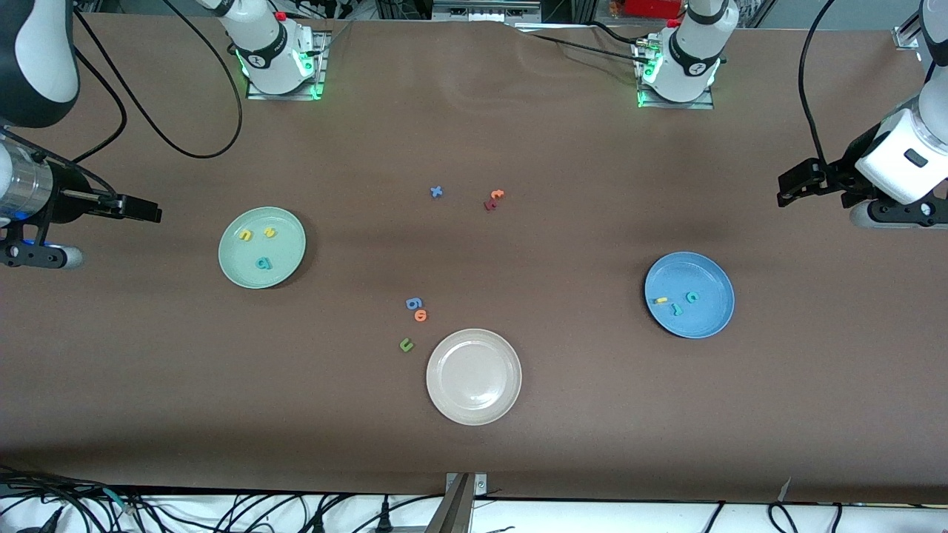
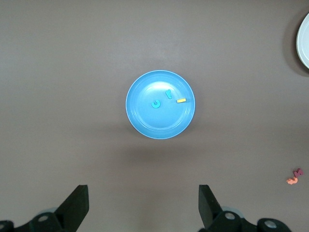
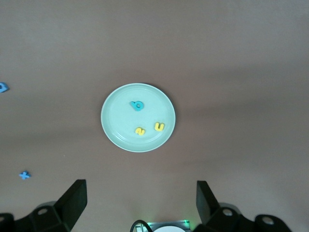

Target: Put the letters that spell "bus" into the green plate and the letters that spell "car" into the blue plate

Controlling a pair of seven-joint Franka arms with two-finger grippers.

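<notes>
**On both plates, the words are spelled out**

Over the table's two ends, both arms hang high and wait, most likely pulled back because nothing is left to carry. The left gripper (image 2: 141,208) hovers above the blue plate (image 1: 709,322) with jaws wide and empty; the right gripper (image 3: 140,205) hovers above the green plate (image 1: 237,270), equally wide and empty.

The green plate holds the yellow "u" (image 1: 245,235), the yellow "s" (image 1: 270,232) and the teal "b" (image 1: 264,262), lying apart from one another. The blue plate holds the yellow "a" (image 1: 658,300), the teal "r" (image 1: 675,308) and the teal "c" (image 1: 692,297), close together.

The beige-white plate (image 1: 474,411) is empty. Leftover letters stay on the cloth: the blue "g" (image 1: 414,303), orange "o" (image 1: 421,315) and dark green "u" (image 1: 406,344) near it.
</notes>
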